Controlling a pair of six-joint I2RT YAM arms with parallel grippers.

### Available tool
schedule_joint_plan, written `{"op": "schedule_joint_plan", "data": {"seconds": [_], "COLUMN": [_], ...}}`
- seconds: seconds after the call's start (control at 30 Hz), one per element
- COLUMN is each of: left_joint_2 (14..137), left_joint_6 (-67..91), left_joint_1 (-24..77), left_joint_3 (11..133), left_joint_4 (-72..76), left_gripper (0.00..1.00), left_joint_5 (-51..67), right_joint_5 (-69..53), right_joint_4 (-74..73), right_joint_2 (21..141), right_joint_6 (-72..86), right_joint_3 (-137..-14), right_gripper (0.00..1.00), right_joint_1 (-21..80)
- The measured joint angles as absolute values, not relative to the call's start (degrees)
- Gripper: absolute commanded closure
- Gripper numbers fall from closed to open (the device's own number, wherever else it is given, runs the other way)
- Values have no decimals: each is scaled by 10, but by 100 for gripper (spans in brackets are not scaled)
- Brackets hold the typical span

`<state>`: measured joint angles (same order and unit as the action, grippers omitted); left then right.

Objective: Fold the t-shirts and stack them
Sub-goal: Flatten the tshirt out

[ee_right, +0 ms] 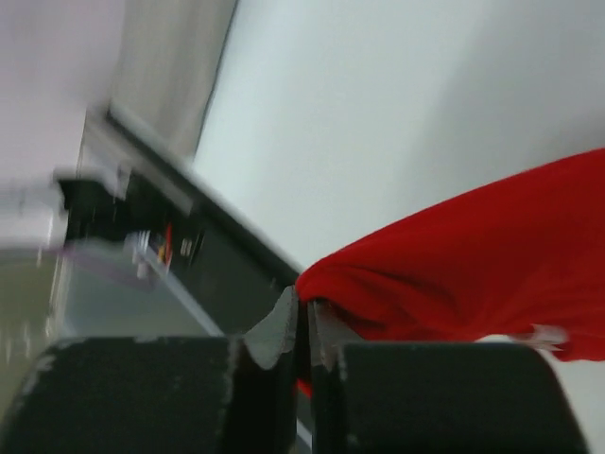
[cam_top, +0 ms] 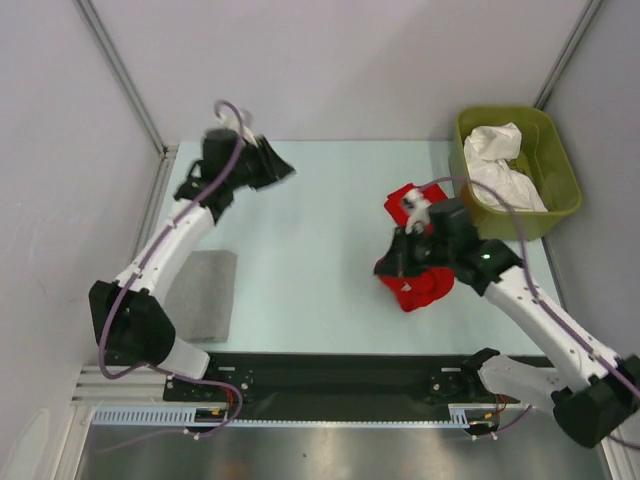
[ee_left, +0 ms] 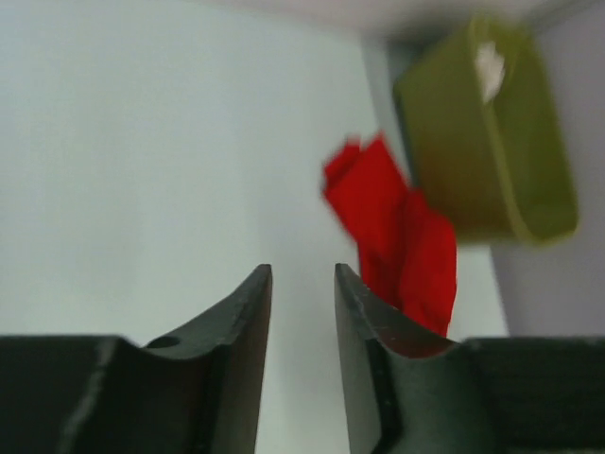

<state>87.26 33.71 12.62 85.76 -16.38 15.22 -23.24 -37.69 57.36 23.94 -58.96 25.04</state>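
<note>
Red shirt [cam_top: 418, 285]: we saw it bunched near the tub [cam_top: 566, 205], on its left.
Right gripper [ee_right: 304, 317]: clamped on the shirt's edge; the nearer arm.
Left gripper [ee_left: 302, 288]: narrowly parted, empty, well left of the tub.

The pale desk [cam_top: 320, 230] bore a grey folded t-shirt [cam_top: 203, 293] near left, an olive-green plastic tub [cam_top: 560, 160] far right, a crumpled red t-shirt [cam_top: 420, 290] mid-right.

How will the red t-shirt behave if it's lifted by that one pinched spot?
Probably floppy: the red t-shirt drapes and creases from where the right gripper pinches it. Likely light: a narrow pinch seems to hold a fold up. It lies bunched on the table, so it would probably sag and unfold rather than keep shape.
</note>
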Motion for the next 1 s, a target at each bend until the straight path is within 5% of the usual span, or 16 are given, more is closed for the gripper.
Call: {"op": "schedule_joint_plan", "data": {"seconds": [0.17, 0.2, 0.23, 0.57, 0.8, 1.0], "left_joint_2": [794, 778, 755, 626, 773, 848], "left_joint_6": [310, 306, 299, 290, 280, 269], "left_joint_1": [222, 223, 220, 251, 389, 455], "left_joint_3": [638, 615, 595, 532, 507, 503], "left_joint_4": [-201, -216, -235, -247, -261, -285], "left_gripper": [45, 43, 41, 38, 43, 43], "left_joint_5": [167, 164, 156, 170, 186, 197], "right_joint_5": [-312, -328, -336, -324, -263, -225], "right_joint_4": [-330, -320, -316, -312, -376, -390], "right_joint_2": [682, 704, 720, 731, 727, 745], "right_joint_6": [257, 260, 264, 289, 257, 226], "right_joint_3": [-574, -574, -576, -557, -526, -505], "right_gripper": [69, 48, 41, 37, 15, 12], "right_joint_1": [411, 420, 421, 213, 119, 127]}}
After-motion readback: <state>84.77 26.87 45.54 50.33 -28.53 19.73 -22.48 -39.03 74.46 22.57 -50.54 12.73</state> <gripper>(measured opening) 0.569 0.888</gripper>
